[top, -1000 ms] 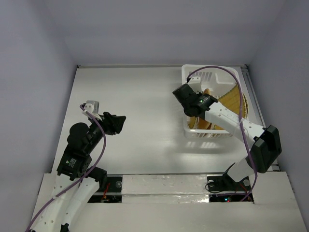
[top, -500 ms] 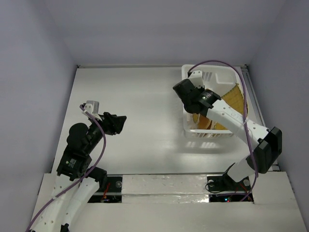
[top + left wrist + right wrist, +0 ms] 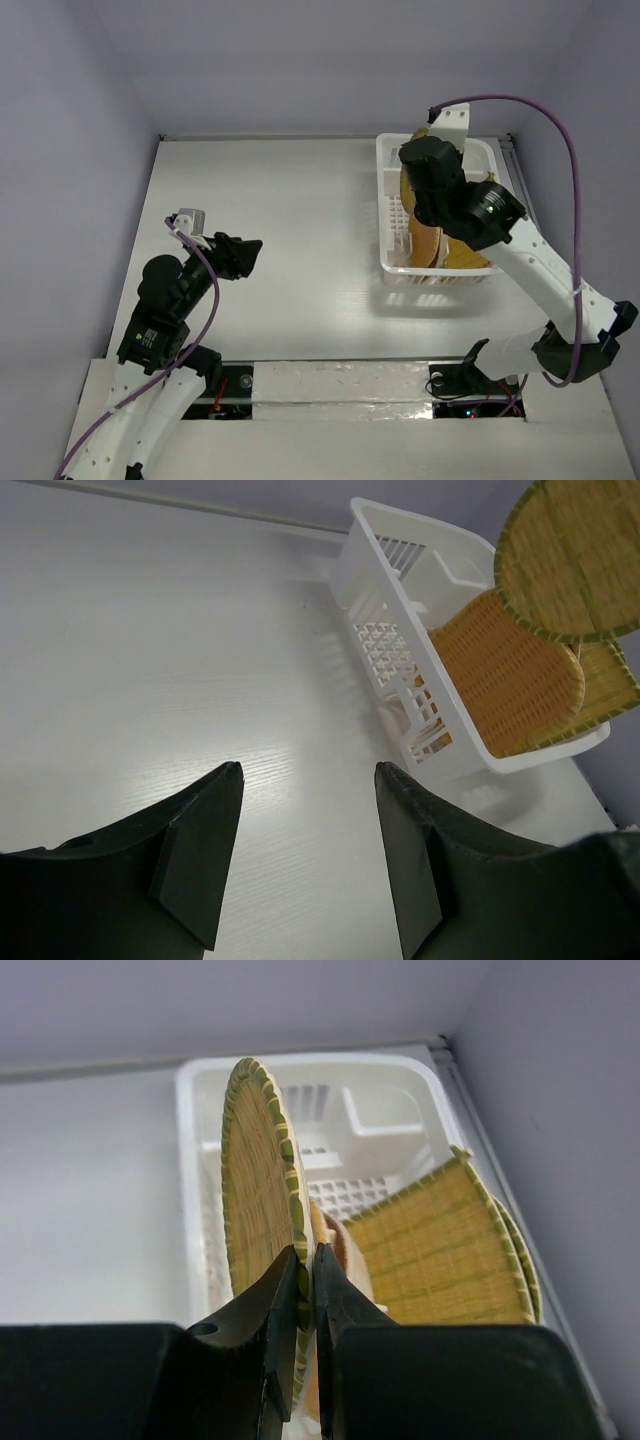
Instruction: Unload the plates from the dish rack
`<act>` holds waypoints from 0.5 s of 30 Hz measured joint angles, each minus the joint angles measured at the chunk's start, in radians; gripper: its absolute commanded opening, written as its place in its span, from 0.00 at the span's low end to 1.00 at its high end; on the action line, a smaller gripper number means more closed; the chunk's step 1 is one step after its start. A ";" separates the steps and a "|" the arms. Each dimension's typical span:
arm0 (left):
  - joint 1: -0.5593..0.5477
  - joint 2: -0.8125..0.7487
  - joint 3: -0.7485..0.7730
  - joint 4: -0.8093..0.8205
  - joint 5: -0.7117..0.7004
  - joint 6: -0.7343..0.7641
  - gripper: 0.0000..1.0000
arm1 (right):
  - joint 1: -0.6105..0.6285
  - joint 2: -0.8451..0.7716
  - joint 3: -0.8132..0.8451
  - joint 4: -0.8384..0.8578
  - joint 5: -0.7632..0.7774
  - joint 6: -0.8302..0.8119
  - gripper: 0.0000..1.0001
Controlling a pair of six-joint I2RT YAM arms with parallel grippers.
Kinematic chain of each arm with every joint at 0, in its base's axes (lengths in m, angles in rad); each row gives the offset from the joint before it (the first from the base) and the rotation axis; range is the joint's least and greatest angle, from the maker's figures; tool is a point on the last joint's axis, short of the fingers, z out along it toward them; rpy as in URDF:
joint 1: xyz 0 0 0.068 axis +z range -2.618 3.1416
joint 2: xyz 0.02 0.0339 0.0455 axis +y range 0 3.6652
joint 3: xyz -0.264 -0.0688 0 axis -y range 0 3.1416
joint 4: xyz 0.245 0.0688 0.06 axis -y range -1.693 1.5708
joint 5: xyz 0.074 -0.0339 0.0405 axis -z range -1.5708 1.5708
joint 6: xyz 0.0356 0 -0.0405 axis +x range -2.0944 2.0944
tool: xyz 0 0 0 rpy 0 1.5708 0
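Right claw: your right claw (image 3: 305,1260) is pinching the upper rim of the small round plate (image 3: 255,1180).
Round plate: it stands upright on edge, held above the dish rack (image 3: 300,1062).
Other plates: the rounded-square plate (image 3: 505,670) and the large square plate (image 3: 445,1240) lean inside the rack.
Left claw: your left claw (image 3: 308,772) is spread with nothing in it, over the desk (image 3: 280,200), well apart from the rack.

This looks like a robot lab. Two robot arms (image 3: 165,300) with purple cables (image 3: 500,98) stand at a white table (image 3: 290,200) (bare pale walls (image 3: 300,60) box it in).
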 measured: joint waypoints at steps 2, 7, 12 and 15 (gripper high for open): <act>0.000 0.000 0.000 0.000 -0.002 0.000 0.52 | 0.010 -0.027 -0.004 0.056 -0.042 -0.018 0.00; 0.000 -0.009 0.000 -0.001 -0.019 0.000 0.51 | 0.026 -0.008 -0.067 0.286 -0.222 -0.008 0.00; 0.000 -0.013 0.000 -0.012 -0.059 -0.002 0.51 | 0.036 0.159 -0.118 0.509 -0.429 0.076 0.00; 0.000 -0.018 0.000 -0.023 -0.083 -0.006 0.51 | 0.041 0.298 -0.114 0.603 -0.539 0.138 0.00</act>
